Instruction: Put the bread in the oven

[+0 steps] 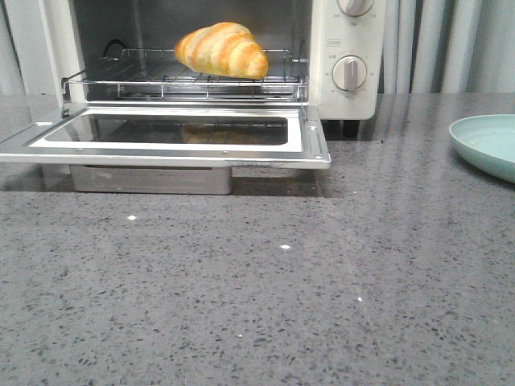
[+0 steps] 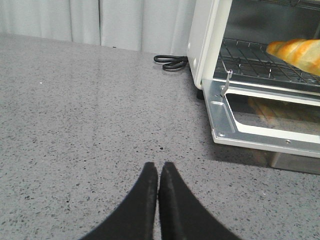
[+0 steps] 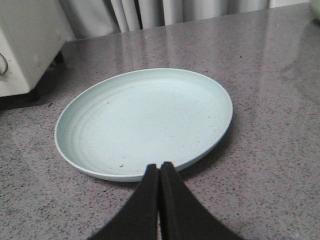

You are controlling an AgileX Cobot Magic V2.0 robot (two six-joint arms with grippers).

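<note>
The bread [image 1: 223, 50] is seen lying on the chrome wire rack [image 1: 161, 80] inside the oven [image 1: 346, 48], toward the right half of the rack and clear of the oven walls. Its golden-orange crust with paler stripes is lit from the front, and a faint reflection of it is caught in the glass of the door [image 1: 169, 133]. The door is folded fully down and is held level above the grey speckled table [image 1: 257, 297], with a metal tray [image 1: 151, 178] seen beneath it. 2 round knobs are carried on the oven's right panel, the lower knob [image 1: 349, 73] shown whole and the upper one cut by the frame edge.

At the far right of the table a pale green plate [image 1: 489, 143] is placed, well apart from the oven. No food is seen on it, only a few specks.

The left gripper [image 2: 158, 172] is shown low over the table to the left of the oven, its black fingers pressed together with nothing between them. A black power cord [image 2: 171, 62] is seen coiled on the table by the oven's far left corner. The right gripper [image 3: 159, 172] is likewise closed on nothing, its tips held just at the near rim of the plate. Pale curtains [image 2: 100, 22] are hung behind the table.
</note>
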